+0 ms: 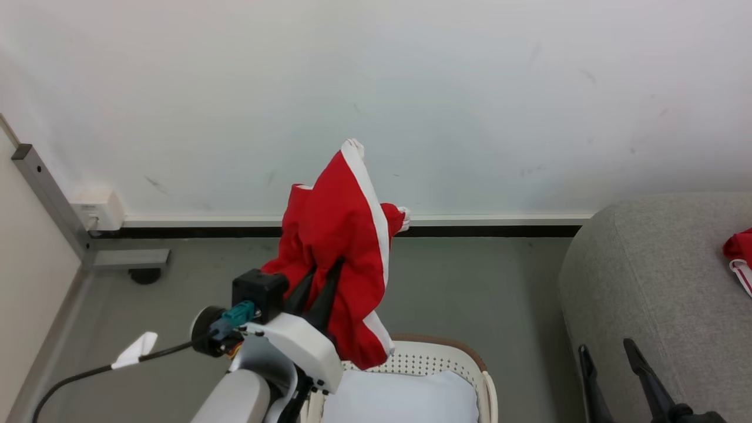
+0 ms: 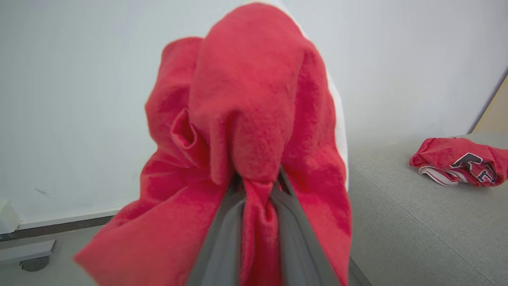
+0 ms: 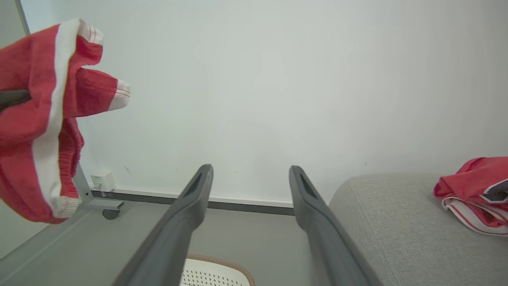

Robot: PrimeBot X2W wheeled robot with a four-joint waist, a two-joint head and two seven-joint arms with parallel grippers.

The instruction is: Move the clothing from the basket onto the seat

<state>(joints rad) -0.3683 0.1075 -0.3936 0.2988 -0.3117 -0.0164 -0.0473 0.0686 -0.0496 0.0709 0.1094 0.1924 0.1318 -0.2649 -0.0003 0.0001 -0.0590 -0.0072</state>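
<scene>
Two soft red sports garments with white trim are well apart. The red striped garment, crossed by a broad white band, hangs bunched from the left fingers. These two long dark prongs are clamped shut on a fold of its cloth. In the left wrist view the fabric is pinched between the tips and billows over them. The garment is up in the air, above the grey floor and the far left part of the oval white perforated plastic basket with its brown rim. In the head view its lowest fold overlaps the basket's edge; whether the two touch cannot be told. A flat white lining sheet lies inside the basket.

The red numbered garment, bearing black-and-white numerals, lies crumpled on the large light grey woven-fabric seat. The seat stands to the right of the basket, with the plain white wall behind it.

The right fingers are spread wide and hold nothing, low by the seat's near left edge.

At the far left a grey metal post meets a foot with a dark caster, next to a small white wall box.
</scene>
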